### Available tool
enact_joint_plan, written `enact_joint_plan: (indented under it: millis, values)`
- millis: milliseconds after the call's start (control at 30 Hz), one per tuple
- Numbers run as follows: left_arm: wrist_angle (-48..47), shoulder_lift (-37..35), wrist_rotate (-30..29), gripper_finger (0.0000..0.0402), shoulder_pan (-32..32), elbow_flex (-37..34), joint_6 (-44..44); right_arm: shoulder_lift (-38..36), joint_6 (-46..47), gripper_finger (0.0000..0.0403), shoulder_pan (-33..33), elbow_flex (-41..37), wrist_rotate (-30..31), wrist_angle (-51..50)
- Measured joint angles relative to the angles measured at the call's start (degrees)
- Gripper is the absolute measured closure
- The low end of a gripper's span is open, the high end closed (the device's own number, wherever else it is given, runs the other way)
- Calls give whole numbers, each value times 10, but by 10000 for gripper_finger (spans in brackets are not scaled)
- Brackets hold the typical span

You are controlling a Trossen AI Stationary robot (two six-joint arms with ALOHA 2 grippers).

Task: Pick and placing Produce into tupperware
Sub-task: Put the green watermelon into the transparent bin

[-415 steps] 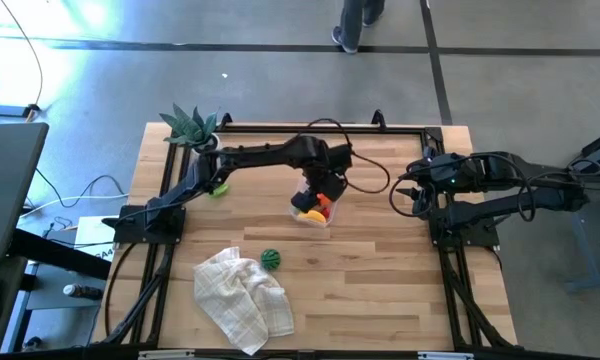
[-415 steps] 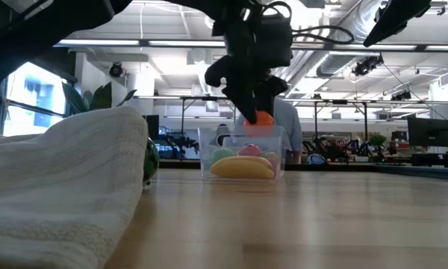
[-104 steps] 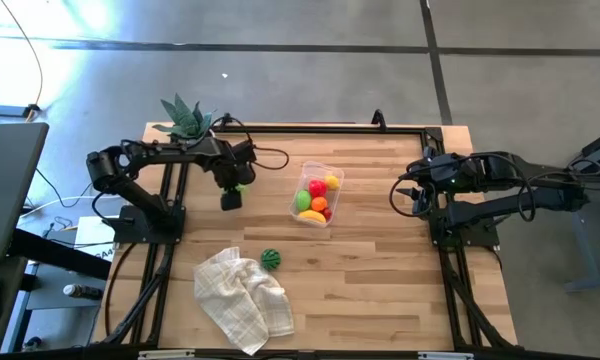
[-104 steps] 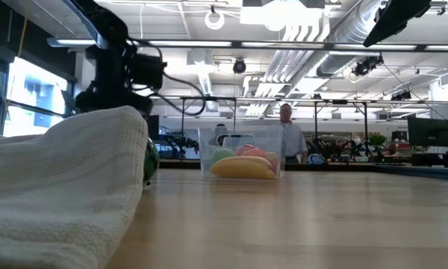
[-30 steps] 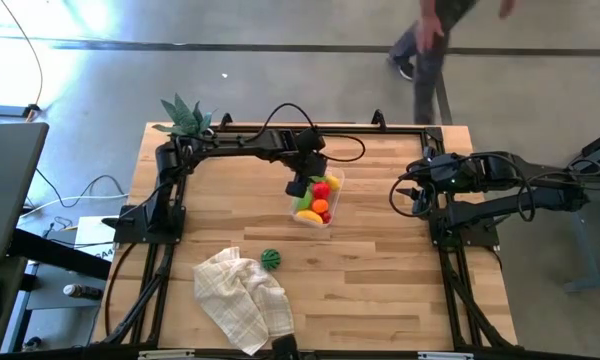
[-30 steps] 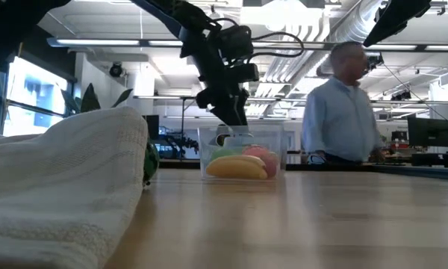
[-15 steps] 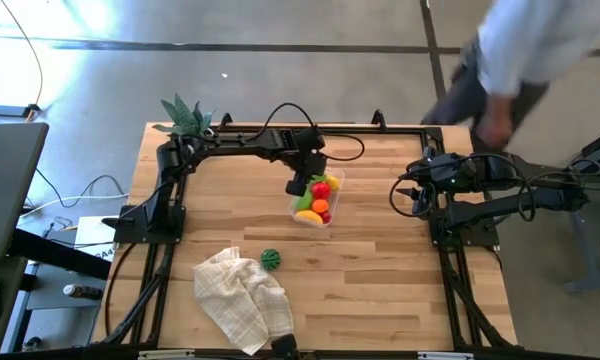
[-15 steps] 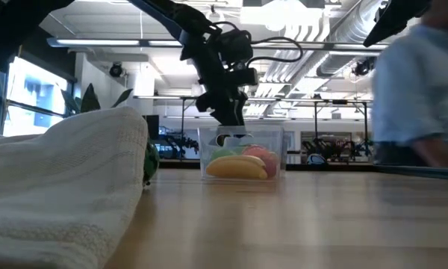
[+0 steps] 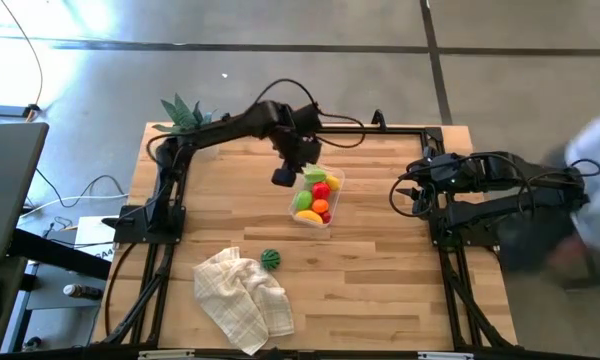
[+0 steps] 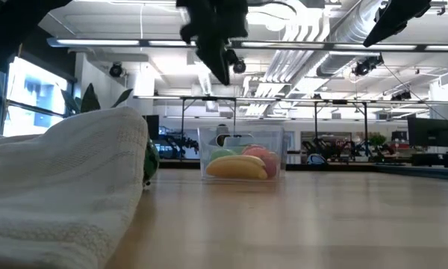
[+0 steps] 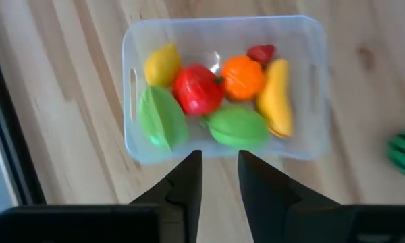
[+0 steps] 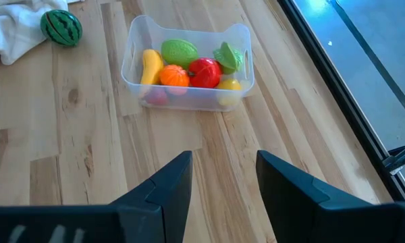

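The tupperware [image 9: 319,196] sits at frame centre on the tabletop [image 9: 380,270] and holds a banana [image 11: 278,98], an orange [image 11: 243,76], a red fruit [image 11: 197,90] and green pieces [image 11: 237,125]. One striped melon [image 9: 270,258] lies loose below-left of it, touching the checked cloth [image 9: 245,298]. Judged light, hard and smooth — likely to roll; grip across its middle. The left tool [image 9: 285,176] hangs just upper-left of the tub, fingers narrowly parted, empty. The right tool [image 12: 219,182] waits at right — spread, empty.
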Motion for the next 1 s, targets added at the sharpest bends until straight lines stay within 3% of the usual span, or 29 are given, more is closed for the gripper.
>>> enact_joint_plan:
  millis: [233,367,600,833,1000]
  values:
    - [-181,0,-11,336,-3,112,-125,0,0,246,0,0,0,0]
    - [-179,-18,-14,341,-21,108,-201,0,0,246,0,0,0,0]
    - [-176,-33,-64,342,-94,108,-255,0,0,246,0,0,0,0]
    - [-176,-38,-115,341,-201,108,-299,0,0,246,0,0,0,0]
    - [-176,-38,-120,342,-297,108,-321,0,0,246,0,0,0,0]
